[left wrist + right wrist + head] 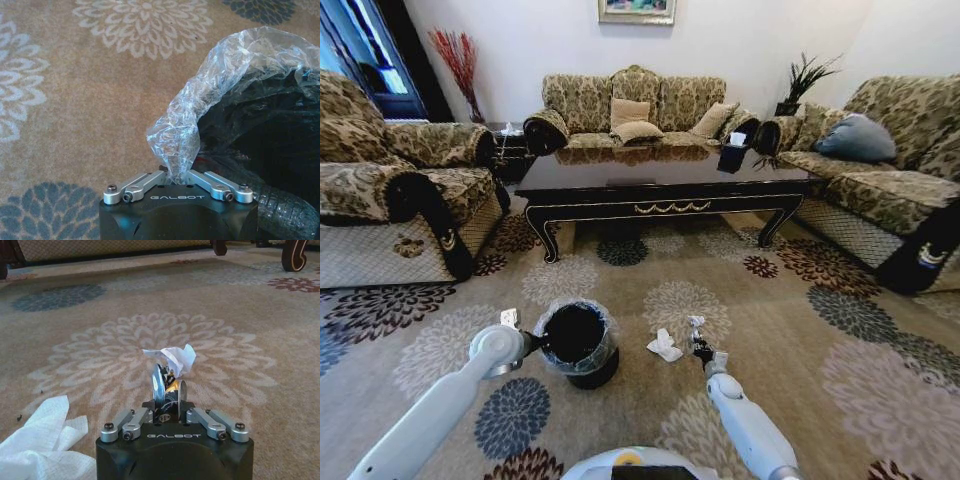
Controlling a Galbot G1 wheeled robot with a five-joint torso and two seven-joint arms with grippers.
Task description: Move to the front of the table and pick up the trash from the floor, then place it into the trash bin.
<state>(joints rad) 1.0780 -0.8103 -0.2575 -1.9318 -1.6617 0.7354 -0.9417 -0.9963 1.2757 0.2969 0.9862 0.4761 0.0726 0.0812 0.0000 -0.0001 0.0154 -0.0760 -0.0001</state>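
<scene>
From the head view, the bin (576,343) stands on the carpet (790,330) well in front of the table (660,185). The left gripper (532,344) is at the bin's left rim. A crumpled tissue (664,346) lies on the carpet just to the right of the bin. The right gripper (698,337) is a little farther right of the bin, beyond the tissue, with a small white scrap (695,322) at its tip.

In the left wrist view, the left gripper (176,176) has its jaws closed on a bunched fold of the clear liner bag (200,110) where it rises off the bin (270,150) rim. The film looks thin and slippery; it would likely stretch or slide rather than carry the bin, so the hold seems fit only for steadying.

In the right wrist view, the right gripper (169,390) has its jaws on a shiny silver, black and gold piece of trash, with the crumpled white scrap at its far end. It should be light, so a light pinch ought to do. The tissue (40,440) lies flat on the carpet (150,305) close beside this gripper, soft; its raised crumpled folds offer the best hold.
</scene>
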